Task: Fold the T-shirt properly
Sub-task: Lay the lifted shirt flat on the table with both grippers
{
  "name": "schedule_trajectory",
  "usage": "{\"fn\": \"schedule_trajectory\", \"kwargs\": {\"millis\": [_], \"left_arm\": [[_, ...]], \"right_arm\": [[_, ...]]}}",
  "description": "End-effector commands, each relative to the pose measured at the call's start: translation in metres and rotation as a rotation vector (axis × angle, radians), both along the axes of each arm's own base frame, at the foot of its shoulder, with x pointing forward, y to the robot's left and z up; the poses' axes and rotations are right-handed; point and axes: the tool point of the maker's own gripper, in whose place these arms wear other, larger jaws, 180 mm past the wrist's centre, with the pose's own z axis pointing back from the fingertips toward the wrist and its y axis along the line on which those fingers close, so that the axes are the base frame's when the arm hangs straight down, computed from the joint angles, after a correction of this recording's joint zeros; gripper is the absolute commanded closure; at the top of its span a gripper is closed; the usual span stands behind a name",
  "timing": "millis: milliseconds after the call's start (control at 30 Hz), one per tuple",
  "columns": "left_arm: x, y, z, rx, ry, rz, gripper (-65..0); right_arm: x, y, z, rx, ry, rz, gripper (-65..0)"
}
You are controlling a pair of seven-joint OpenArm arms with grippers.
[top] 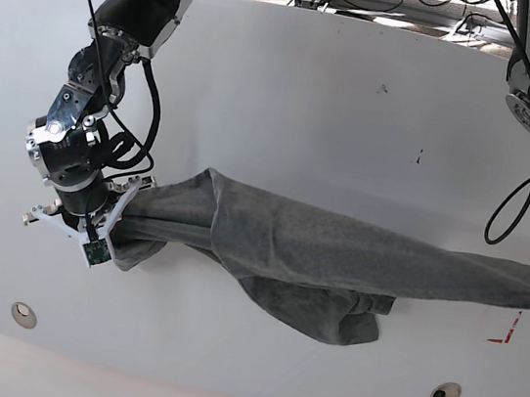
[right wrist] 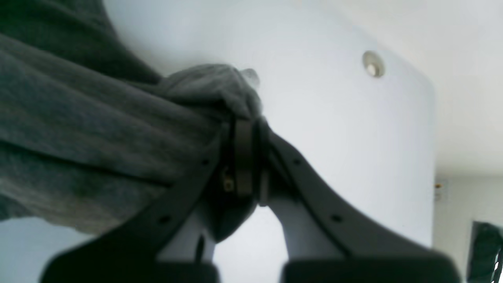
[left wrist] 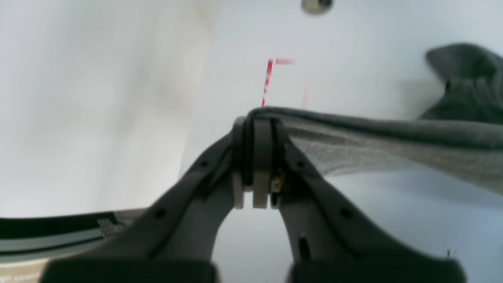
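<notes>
Above the white surface (top: 290, 93), the dark grey T-shirt (top: 336, 258) hangs stretched and bunched between the left claw (left wrist: 257, 118) and right claw (top: 122, 221), both clamped tight on its fabric.

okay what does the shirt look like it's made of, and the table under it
T-shirt: soft thin knit, likely cotton, matte charcoal; it drapes and bunches in limp folds. Table: smooth white hard surface, perhaps laminate or painted board, with a faint sheen.

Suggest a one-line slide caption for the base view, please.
Both grippers, the right gripper visible, the left off-frame, stretch the grey T-shirt above the white table.
</notes>
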Motion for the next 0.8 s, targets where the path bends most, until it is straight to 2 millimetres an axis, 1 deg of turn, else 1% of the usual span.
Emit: {"fn": "schedule_trajectory", "kwargs": {"millis": [0, 67, 167, 267, 400, 533, 567, 600, 767], "left_arm": [[-0.014, 0.011, 0.007, 0.034, -0.024, 0.018, 0.0], [-0.024, 0.012, -0.004, 0.037, 0.006, 0.024, 0.0], [-0.042, 0.011, -0.026, 0.049, 0.076, 0.021, 0.0], [-0.059, 0.011, -0.046, 0.061, 0.148, 0.020, 0.0], [-0.080, 0.010, -0.068, 0.068, 0.229, 0.016, 0.0], [-0.102, 0.014, -0.087, 0.073, 0.292, 0.023, 0.0], [-0.105, 0.014, -0.090, 0.073, 0.301, 0.023, 0.0], [-0.112, 0.015, -0.095, 0.075, 0.317, 0.024, 0.0], [-0.125, 0.014, -0.107, 0.079, 0.350, 0.010, 0.0]], "right_arm": [[-0.015, -0.004, -0.010, 0.021, 0.008, -0.026, -0.3], [-0.025, -0.001, -0.023, 0.051, 0.038, -0.027, -0.3], [-0.046, 0.002, -0.045, 0.093, 0.098, -0.023, -0.3], [-0.065, 0.006, -0.063, 0.117, 0.151, -0.018, -0.3], [-0.083, 0.008, -0.080, 0.129, 0.205, -0.016, -0.3], [-0.102, 0.009, -0.095, 0.132, 0.259, -0.017, -0.2], [-0.105, 0.009, -0.097, 0.135, 0.266, -0.017, -0.2], [-0.112, 0.011, -0.102, 0.141, 0.286, -0.019, -0.2], [-0.129, 0.018, -0.115, 0.161, 0.332, -0.026, -0.3]]}}
